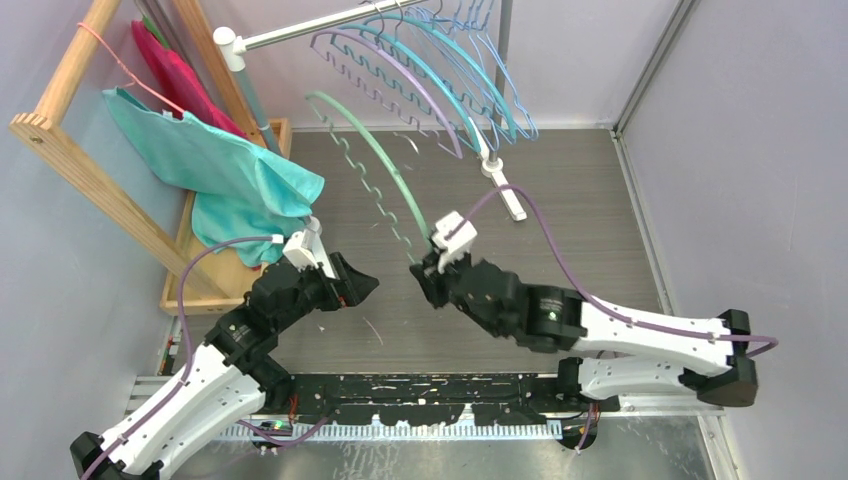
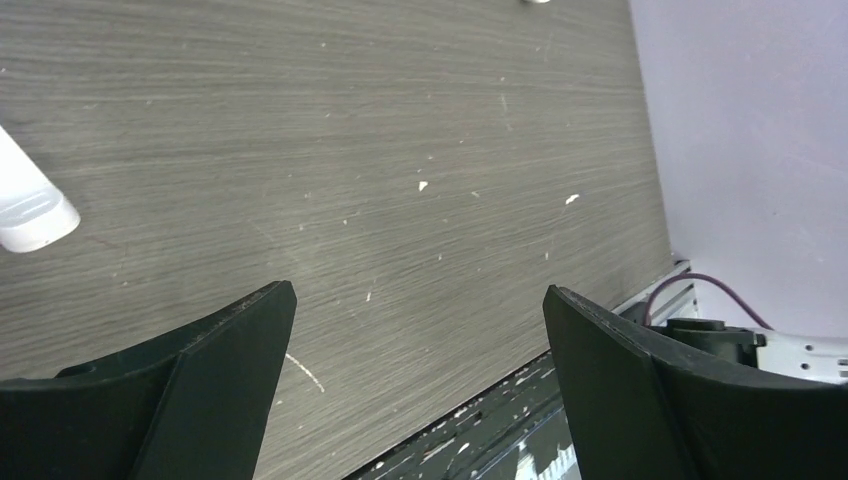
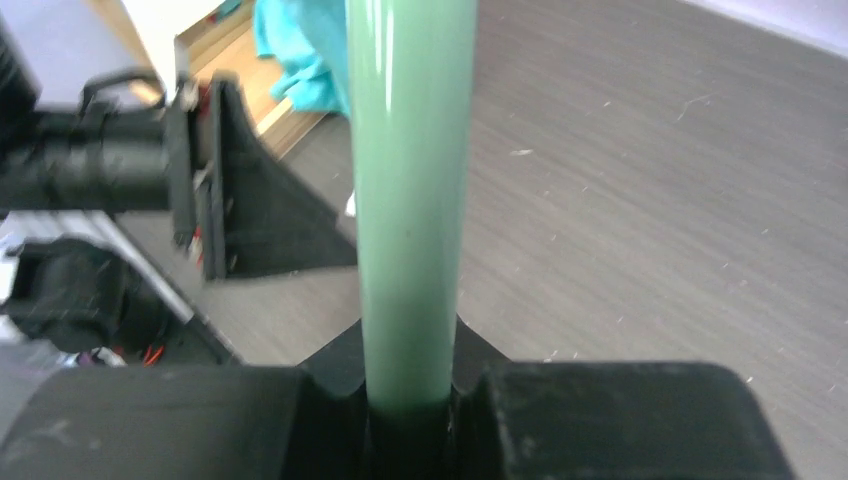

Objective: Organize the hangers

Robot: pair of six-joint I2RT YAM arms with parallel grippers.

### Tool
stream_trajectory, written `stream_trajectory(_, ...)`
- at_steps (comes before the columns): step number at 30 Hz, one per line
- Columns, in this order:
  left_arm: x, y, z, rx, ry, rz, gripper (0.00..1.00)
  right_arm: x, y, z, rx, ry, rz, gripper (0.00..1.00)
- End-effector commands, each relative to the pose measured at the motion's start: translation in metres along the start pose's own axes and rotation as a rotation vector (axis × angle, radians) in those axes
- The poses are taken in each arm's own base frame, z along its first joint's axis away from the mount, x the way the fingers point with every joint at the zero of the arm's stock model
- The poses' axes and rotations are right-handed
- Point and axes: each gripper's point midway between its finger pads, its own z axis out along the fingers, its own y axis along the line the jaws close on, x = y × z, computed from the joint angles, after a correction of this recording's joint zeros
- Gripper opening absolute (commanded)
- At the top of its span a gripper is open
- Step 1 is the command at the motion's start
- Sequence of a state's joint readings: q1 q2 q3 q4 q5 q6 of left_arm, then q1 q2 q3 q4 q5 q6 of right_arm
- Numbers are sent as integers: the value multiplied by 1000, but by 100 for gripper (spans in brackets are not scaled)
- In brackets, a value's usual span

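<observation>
The jaws of our right gripper pinch the green hanger low on its smooth arch, which we judge light, springy and slippery, best gripped on this thick arm, while our left gripper gapes empty alongside; far beyond the jaws, the hanger's hook is lost to view.

The bench was a dark grey board with fine wood grain, walled by pale panels at the back and on the right. A white T-shaped stand foot lay flat on it near the back, one rounded end resting on the grain. At the left edge sat a low wooden tray, the base of a slanted wooden rack. Pale specks and a thin light scratch marked the surface. A black mounting strip ran along the near edge.
</observation>
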State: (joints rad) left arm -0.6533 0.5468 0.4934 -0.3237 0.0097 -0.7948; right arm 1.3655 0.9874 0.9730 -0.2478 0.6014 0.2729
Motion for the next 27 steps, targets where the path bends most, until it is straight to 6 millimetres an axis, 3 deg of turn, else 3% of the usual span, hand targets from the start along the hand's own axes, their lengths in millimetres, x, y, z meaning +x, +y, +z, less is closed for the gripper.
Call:
stream_trajectory(1,-10,-6,-4,1,-17,28,98,-43,-16,41,26,-40,-10,1)
stream_trajectory(6,-13,-9,-10,17,-36,17,98,-66,-29,84,20,-51,-20,1)
stream_trajectory(13,-20,-13,-12,6,-35,46,98,-120,-21,124,15,-133,-102,1)
stream_trajectory(20,-22,-13,-13,0,-39,56,98,-150,-21,158,9,-185,-115,1)
stream_trajectory(27,-21,-10,-13,-13,-34,70,98,-172,-36,200,40,-201,-134,1)
